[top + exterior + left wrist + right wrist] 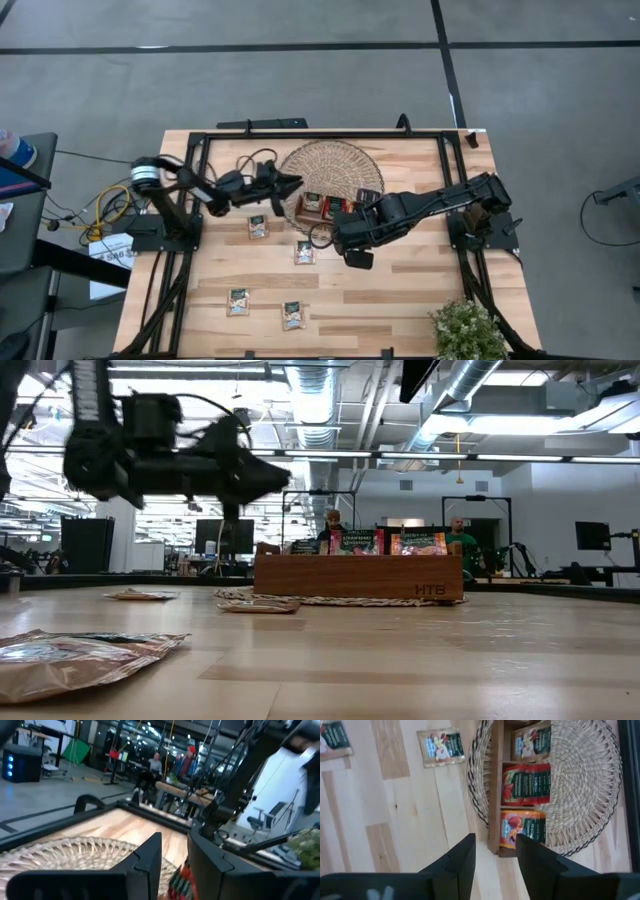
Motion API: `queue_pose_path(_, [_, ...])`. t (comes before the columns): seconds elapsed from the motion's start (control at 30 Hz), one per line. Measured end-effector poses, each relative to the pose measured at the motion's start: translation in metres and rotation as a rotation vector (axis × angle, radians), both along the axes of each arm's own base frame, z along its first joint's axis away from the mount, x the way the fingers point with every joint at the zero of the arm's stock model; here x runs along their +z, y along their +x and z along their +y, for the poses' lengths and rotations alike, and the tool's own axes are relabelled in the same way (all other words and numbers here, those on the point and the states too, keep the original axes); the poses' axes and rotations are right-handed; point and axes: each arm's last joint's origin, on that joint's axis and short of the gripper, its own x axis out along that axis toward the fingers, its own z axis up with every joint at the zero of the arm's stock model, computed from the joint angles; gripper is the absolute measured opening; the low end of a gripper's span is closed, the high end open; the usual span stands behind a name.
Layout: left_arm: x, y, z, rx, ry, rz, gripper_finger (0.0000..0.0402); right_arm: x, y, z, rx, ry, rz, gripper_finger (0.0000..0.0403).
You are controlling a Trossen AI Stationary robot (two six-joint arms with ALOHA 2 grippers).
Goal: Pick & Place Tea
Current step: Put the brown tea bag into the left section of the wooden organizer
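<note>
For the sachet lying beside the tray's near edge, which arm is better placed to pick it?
Probably right: its open, empty end effector hovers just beside that sachet, while the left end effector sits over the woven mat.

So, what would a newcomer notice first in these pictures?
Probably the round woven mat at the far middle of the table, with the wooden tray of tea sachets on it. The left hand and right hand are on either side of the tray. Four loose sachets lie nearer the front.

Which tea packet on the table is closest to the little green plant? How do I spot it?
Find the round woven mat holding the wooden tray. Four tea sachets lie loose on the bare wood below it. The one you want is in the front pair, the nearer one to the plant.
</note>
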Motion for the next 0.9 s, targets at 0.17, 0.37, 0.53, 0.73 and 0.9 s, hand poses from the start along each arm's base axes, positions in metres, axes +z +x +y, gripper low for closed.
queue_pose_path(0.17, [0.018, -0.025, -0.017, -0.110, -0.060, -0.038, 0.0085, 0.000, -0.002, 0.004, 0.035, -0.010, 0.015, 0.0134])
queue_pose_path(0.37, [0.041, -0.038, -0.042, -0.226, -0.104, 0.038, 0.0085, 0.000, -0.004, 0.009, 0.075, -0.019, 0.024, 0.0134])
queue_pose_path(0.53, [0.059, -0.043, -0.056, -0.173, -0.155, 0.379, 0.0085, 0.000, -0.007, 0.012, 0.141, -0.054, 0.051, 0.0134])
queue_pose_path(0.73, [0.085, -0.065, -0.063, -0.021, -0.175, 0.775, 0.0085, 0.013, -0.028, 0.001, 0.117, -0.189, 0.054, 0.0134])
queue_pose_path(0.9, [0.097, -0.073, -0.063, 0.013, -0.189, 0.870, 0.0085, 0.035, -0.071, -0.017, 0.004, -0.183, -0.112, 0.0134])
